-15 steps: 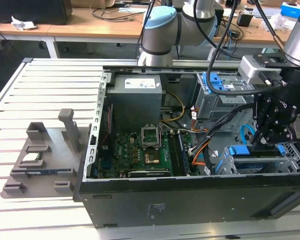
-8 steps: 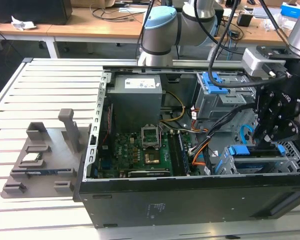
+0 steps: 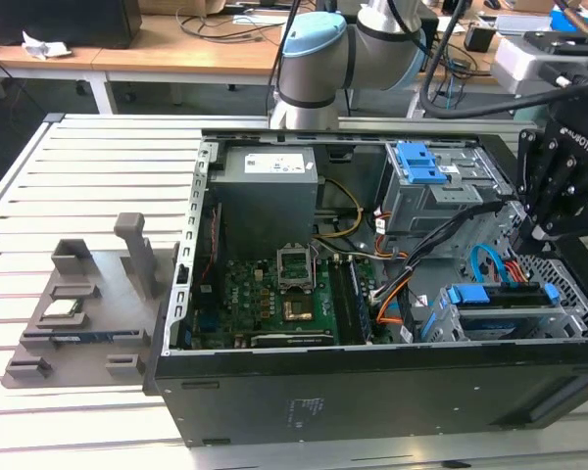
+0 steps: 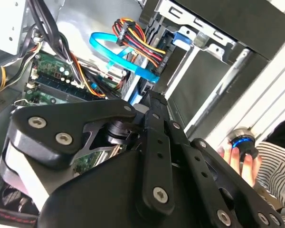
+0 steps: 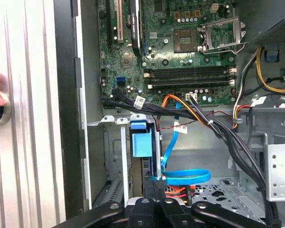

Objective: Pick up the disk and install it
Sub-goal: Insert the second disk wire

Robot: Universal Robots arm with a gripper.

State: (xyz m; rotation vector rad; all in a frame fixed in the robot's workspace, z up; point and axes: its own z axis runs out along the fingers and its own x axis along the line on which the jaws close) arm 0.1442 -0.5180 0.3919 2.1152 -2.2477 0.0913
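Note:
The disk (image 3: pixel 500 294), in its blue bracket, sits on edge in the lower drive cage of the open computer case (image 3: pixel 304 401), at the exterior view's right. In the first wrist view, the disk's blue bracket (image 5: pixel 141 142) shows between the cage's metal rails. My gripper (image 3: pixel 532 238) hangs just above the cage's far end, close to the disk. Its black fingers look pressed together in both wrist views (image 5: pixel 156 183) (image 4: pixel 152 97). I see nothing held between them. Whether the tips touch the disk is hidden.
Blue data cables (image 5: pixel 180 176) and bundled power wires (image 5: pixel 218 128) run close to the fingertips. A motherboard (image 3: pixel 274 294), a power supply (image 3: pixel 269 191) and an upper cage with blue latches (image 3: pixel 421 162) fill the case. A grey fixture (image 3: pixel 78 313) lies outside. A person's hand (image 4: pixel 240 161) rests on a blue-ringed button.

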